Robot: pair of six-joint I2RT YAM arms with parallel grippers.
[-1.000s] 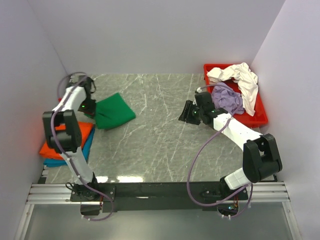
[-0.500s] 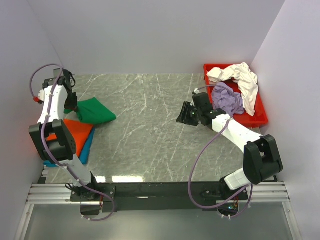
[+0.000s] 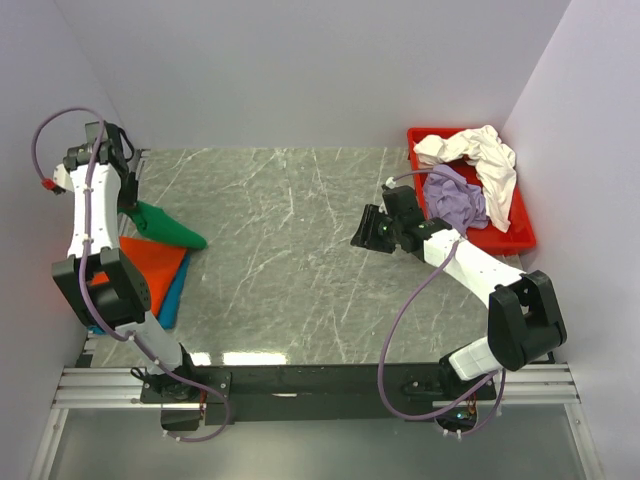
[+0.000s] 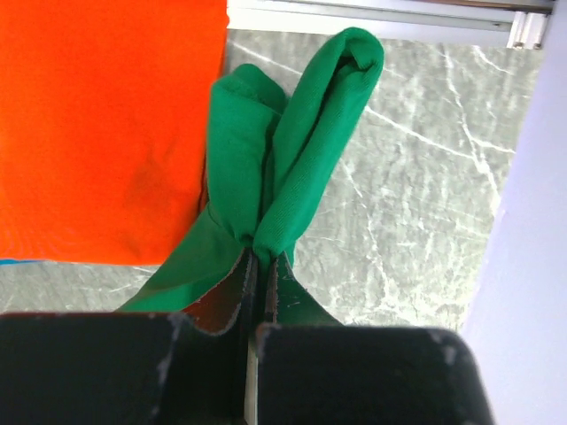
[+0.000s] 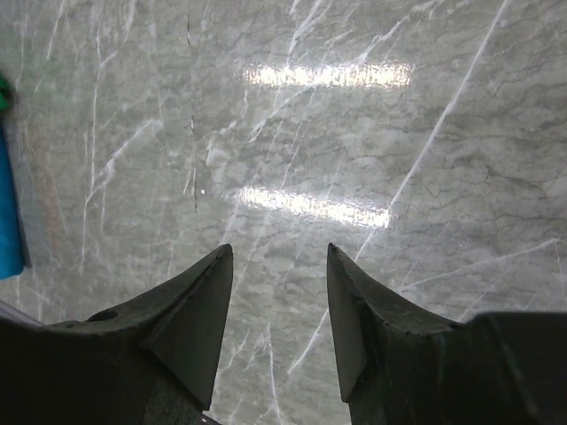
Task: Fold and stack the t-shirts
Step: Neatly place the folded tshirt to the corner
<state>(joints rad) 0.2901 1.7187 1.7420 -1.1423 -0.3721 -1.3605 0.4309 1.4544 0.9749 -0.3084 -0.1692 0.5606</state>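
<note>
Pinching green t-shirt (image 4: pixel 297 142): left tool (image 4: pixel 257 263), between orange t-shirt (image 4: pixel 97 124) and back wall.

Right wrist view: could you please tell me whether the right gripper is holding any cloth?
No, the right gripper is open, its fingers apart with only the marble table showing between them.

CENTRE: marble table (image 3: pixel 290 270) bare and open across the middle | LEFT EDGE: orange t-shirt (image 3: pixel 150 260) on teal t-shirt (image 3: pixel 170 300), green t-shirt (image 3: pixel 168 230) pinched up beside them, crowd the wall (image 3: pixel 40 120) | RIGHT: red tray (image 3: pixel 425 133) piled high, right gripper (image 3: pixel 358 235) hanging near it
</note>
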